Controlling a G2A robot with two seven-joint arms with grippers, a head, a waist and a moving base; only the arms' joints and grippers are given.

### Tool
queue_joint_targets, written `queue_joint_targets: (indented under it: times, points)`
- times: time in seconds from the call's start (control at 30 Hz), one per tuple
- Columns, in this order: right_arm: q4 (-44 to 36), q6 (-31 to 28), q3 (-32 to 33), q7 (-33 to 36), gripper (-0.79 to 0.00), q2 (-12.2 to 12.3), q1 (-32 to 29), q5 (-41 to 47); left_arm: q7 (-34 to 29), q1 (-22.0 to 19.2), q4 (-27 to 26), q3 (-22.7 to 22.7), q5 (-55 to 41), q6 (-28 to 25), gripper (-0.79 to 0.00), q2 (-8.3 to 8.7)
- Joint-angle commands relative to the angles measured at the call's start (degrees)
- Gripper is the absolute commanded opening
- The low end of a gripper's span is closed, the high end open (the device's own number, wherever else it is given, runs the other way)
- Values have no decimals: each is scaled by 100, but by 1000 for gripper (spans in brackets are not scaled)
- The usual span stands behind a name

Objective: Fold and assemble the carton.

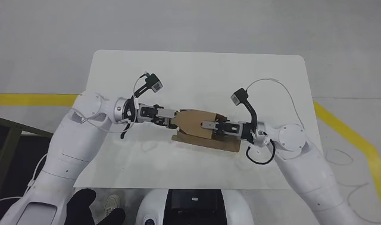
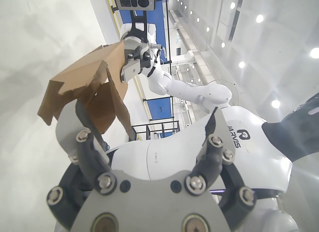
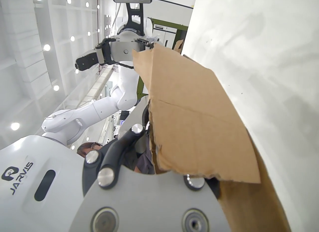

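Both level, inward: left gripper [image 1: 168, 119], right gripper [image 1: 206, 125], carton [image 1: 191, 119] between.

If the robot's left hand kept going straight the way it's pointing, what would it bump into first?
Most likely the carton. The left hand points straight at it, and one of its open fingers looks to be at the cardboard's edge, though depth is hard to judge.
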Motion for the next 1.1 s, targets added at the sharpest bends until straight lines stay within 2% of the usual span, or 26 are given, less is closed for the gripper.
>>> queue_joint_targets:
  times: [0.0, 0.3, 1.07]
  points:
    - [-19, -11, -31, 0, -785, -8, 1, 37, 0, -12, 18, 24, -1, -13, 0, -8]
    - [-82, -111, -196, 279, -785, -37, 42, 195, 0, -69, 141, 5, 15, -68, 0, -14]
    - [-60, -150, -574, 519, -785, -116, 117, 381, 14, -74, 29, -72, 30, -92, 0, -6]
